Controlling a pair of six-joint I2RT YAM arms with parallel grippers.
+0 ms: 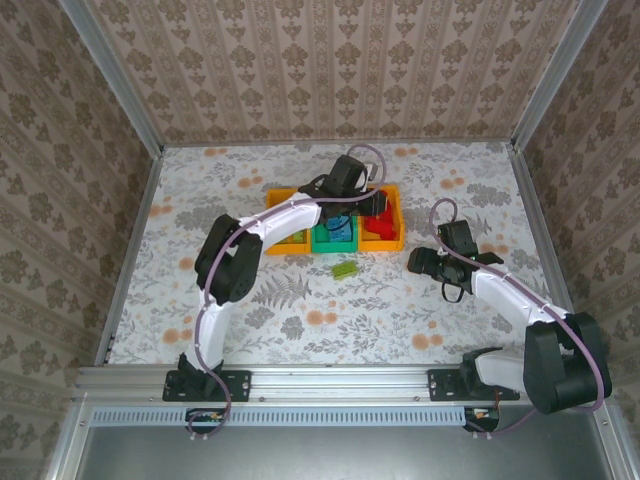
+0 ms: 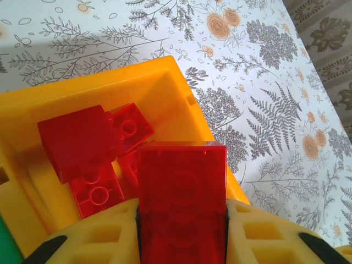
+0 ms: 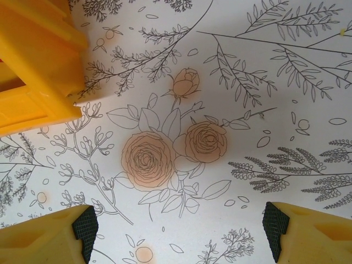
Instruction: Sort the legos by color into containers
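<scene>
Left gripper [image 1: 374, 204], seen from above, sat over the right-hand orange bin [image 1: 392, 240] of the containers [image 1: 283, 194], which lay in a row across the far middle of the table [image 1: 200, 200]. That surface wore a white cloth printed with grey ferns and orange roses. Patterned beige wallpaper [image 1: 320, 60] closed it in on three sides, with aluminium rails [image 1: 330, 378] along the near edge. One light green brick [image 1: 345, 269] lay loose just in front of the green middle bin [image 1: 333, 246], its long axis slanted, with the right end a little farther from me. Over on the right, the right gripper [image 1: 420, 262] hung low over the cloth beside the bins, apart from them.

From the left wrist, I saw the left gripper [image 2: 181, 225] clamped narrow on a red brick [image 2: 181, 187]. Its broad face was toward the lens and its long axis ran along the fingers [image 2: 104, 236], pointing into the orange bin [image 2: 137, 77]. Other red legos [image 2: 82, 143] lay there at odd angles.

From the right wrist, the right gripper [image 3: 176, 228] stood wide with nothing between its pads [image 3: 85, 226], over two printed roses. A bin corner [image 3: 38, 82] showed upper left.
</scene>
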